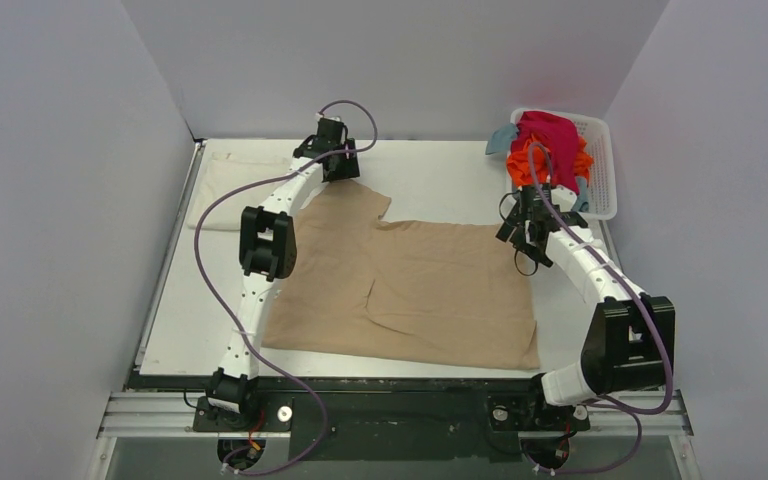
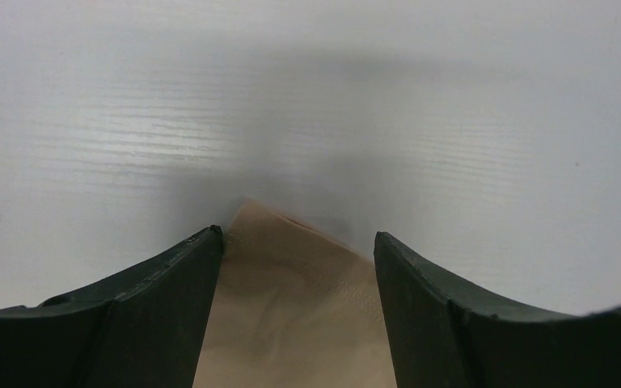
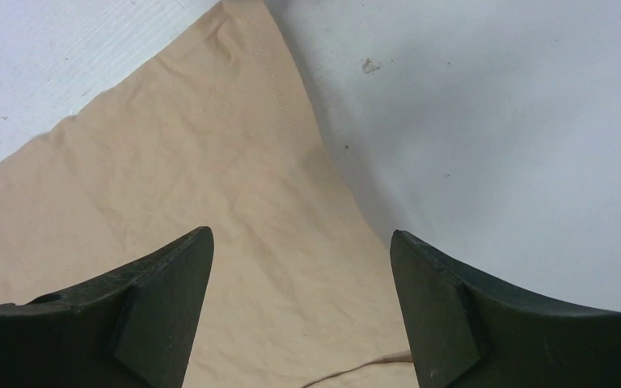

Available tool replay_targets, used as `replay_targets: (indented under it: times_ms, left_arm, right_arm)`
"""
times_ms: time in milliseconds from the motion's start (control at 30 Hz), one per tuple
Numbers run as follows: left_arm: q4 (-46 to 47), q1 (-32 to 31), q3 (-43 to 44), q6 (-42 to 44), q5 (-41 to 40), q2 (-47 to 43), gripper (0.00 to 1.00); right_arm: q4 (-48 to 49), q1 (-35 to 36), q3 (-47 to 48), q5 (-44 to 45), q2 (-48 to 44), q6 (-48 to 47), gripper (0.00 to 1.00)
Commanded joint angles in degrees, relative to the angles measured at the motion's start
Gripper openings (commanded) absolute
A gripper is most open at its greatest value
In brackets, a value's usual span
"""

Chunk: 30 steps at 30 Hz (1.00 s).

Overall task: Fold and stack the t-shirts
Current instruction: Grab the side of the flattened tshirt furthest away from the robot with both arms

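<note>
The large tan t-shirt [image 1: 410, 290] lies spread flat on the middle of the table, partly folded. My left gripper [image 1: 335, 168] is at its far left sleeve corner. In the left wrist view the gripper [image 2: 297, 238] is open, with the tan corner [image 2: 291, 299] lying between the two fingers. My right gripper [image 1: 522, 228] is at the shirt's far right corner. In the right wrist view it [image 3: 301, 234] is open above the tan cloth [image 3: 210, 202] and holds nothing. A cream-white shirt [image 1: 232, 188] lies folded at the far left.
A white mesh basket [image 1: 602, 170] stands at the far right corner, holding magenta [image 1: 550, 133], orange [image 1: 563, 165] and teal [image 1: 501, 138] shirts in a heap. White walls close in the table on the left, back and right.
</note>
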Motion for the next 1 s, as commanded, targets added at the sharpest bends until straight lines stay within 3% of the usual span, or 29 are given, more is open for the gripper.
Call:
replay_targets:
  times_ms: [0, 167, 333, 600, 667, 767, 967]
  left_arm:
    - [-3.2, 0.3, 2.5, -3.1, 3.1, 1.8, 0.78]
    - [-5.3, 0.5, 4.2, -5.6, 4.2, 3.4, 0.73]
    - [-9.6, -1.0, 5.0, -6.1, 1.3, 4.1, 0.52]
    - [-21.3, -4.7, 6.2, -2.7, -9.5, 5.1, 0.47]
    - [-22.9, -5.2, 6.3, -1.8, -10.2, 5.2, 0.37]
    - [-23.8, -5.2, 5.9, -1.0, -10.0, 5.1, 0.02]
    - [-19.1, -4.6, 2.4, 0.6, -9.9, 0.0, 0.0]
  right_arm:
    - [0.6, -0.3, 1.5, -1.8, 0.7, 0.0, 0.75]
    - [0.8, -0.3, 0.7, -2.5, 0.3, -0.3, 0.75]
    - [0.9, -0.6, 0.3, -2.8, 0.1, -0.5, 0.75]
    - [1.3, -0.7, 2.0, -3.6, 2.1, 0.4, 0.74]
    - [1.4, -0.7, 2.6, -3.8, 2.7, 0.7, 0.74]
    - [1.6, -0.7, 3.3, -3.7, 3.8, 1.3, 0.73]
    - [1.4, -0.5, 8.6, -0.6, 9.9, 1.5, 0.7]
